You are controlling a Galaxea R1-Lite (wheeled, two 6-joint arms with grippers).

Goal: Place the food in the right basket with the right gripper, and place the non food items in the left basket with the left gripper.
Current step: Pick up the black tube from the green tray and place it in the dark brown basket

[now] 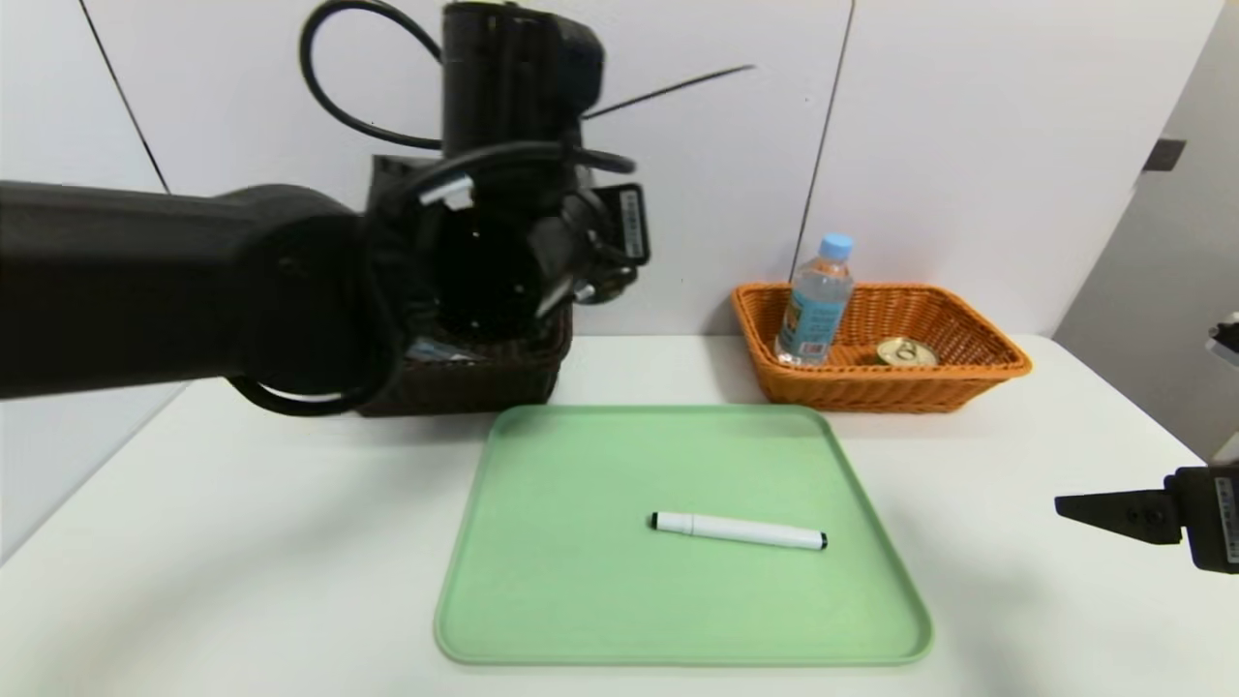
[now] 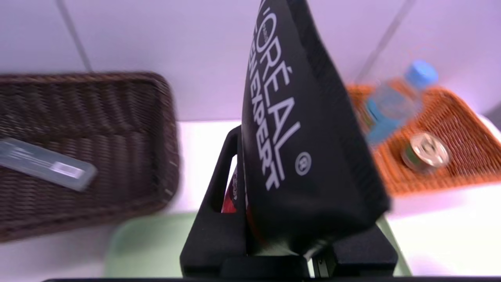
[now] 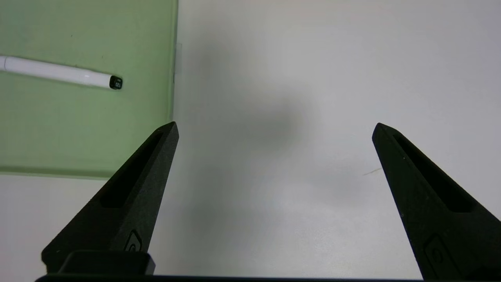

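- The left gripper point(image 2: 250, 219) is raised between the two baskets and clamps a black tube point(image 2: 301, 129) (white L'Oréal lettering) standing up from its jaws.
- The brown basket point(image 2: 129, 129) holds a grey flat case point(image 2: 43, 164).
- The orange basket point(image 1: 968, 339) holds a bottle point(image 1: 815, 302) and a can point(image 1: 905, 351).
- A marker point(image 1: 738, 530) lies on the green tray point(image 1: 581, 600).
- The right gripper point(image 3: 274, 131) hangs over bare table point(image 3: 313, 78) beside the tray, jaws wide, holding nothing.

My left arm point(image 1: 174, 290) is matte black and thick, with looping black cables point(image 1: 334, 87) and a white label point(image 1: 631, 221). My jaws are black, tapered, slotted wedges.
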